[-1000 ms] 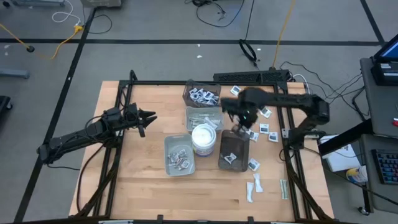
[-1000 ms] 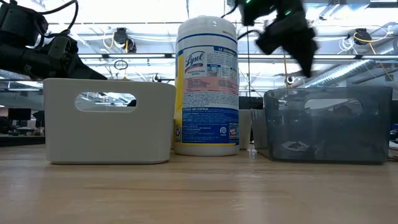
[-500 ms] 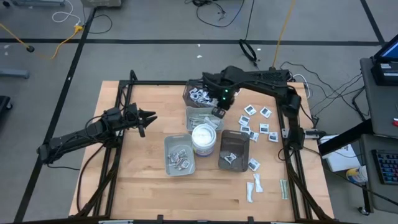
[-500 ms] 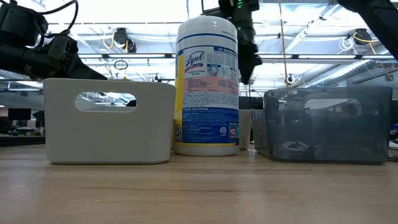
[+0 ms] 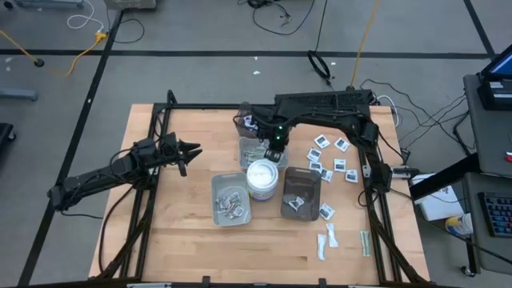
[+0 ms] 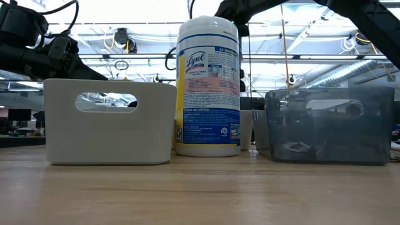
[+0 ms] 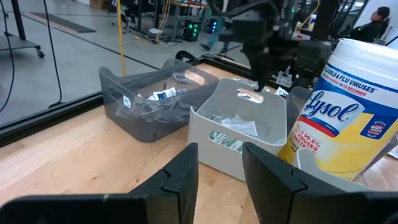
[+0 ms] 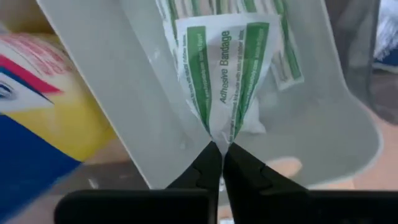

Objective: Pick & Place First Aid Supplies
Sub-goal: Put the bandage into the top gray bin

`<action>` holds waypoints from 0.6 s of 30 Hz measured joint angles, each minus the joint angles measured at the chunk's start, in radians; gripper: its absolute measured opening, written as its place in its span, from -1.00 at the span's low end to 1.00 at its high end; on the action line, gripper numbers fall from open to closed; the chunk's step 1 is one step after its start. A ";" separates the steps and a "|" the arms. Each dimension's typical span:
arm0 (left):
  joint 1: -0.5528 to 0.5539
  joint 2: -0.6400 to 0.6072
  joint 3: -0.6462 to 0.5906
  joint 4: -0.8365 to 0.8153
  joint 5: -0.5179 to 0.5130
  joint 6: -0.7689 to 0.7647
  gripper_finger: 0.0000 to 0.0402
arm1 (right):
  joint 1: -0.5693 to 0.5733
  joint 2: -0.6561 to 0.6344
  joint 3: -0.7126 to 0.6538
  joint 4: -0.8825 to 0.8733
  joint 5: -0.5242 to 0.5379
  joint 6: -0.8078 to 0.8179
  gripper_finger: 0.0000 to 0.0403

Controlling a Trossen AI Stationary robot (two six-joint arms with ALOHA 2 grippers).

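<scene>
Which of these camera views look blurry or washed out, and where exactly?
Right wrist view: the wipes tub beside the white tray is smeared, while the bandage packet pinched in the right gripper reads sharp. Low view: bright ceiling light washes out the background behind the tub. Left wrist view: the left gripper's own fingers are soft.

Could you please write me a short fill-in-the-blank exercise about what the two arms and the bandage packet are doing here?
1. The right gripper pinches a packet printed "Adhesive ____".
2. That bandage packet hangs over a ____ tray, not a dark one.
3. The tub standing between two trays carries the brand name ____.
4. The left gripper holds ____.

Missing words: Bandage; white; Lysol; nothing
</scene>
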 joint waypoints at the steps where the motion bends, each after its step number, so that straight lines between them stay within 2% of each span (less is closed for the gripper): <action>1: 0.000 0.000 0.000 0.000 0.000 0.000 -0.36 | 0.001 -0.001 -0.011 0.010 0.001 0.006 -0.95; 5: 0.000 0.000 0.000 0.000 0.000 0.000 -0.36 | 0.003 -0.002 -0.016 0.009 -0.001 0.013 -0.74; 13: 0.000 0.000 0.000 0.000 0.000 0.000 -0.36 | 0.005 -0.011 -0.016 0.028 -0.001 0.039 -0.07; 18: 0.000 0.000 0.000 0.000 0.000 0.000 -0.36 | 0.005 -0.026 -0.016 0.020 0.005 0.160 0.12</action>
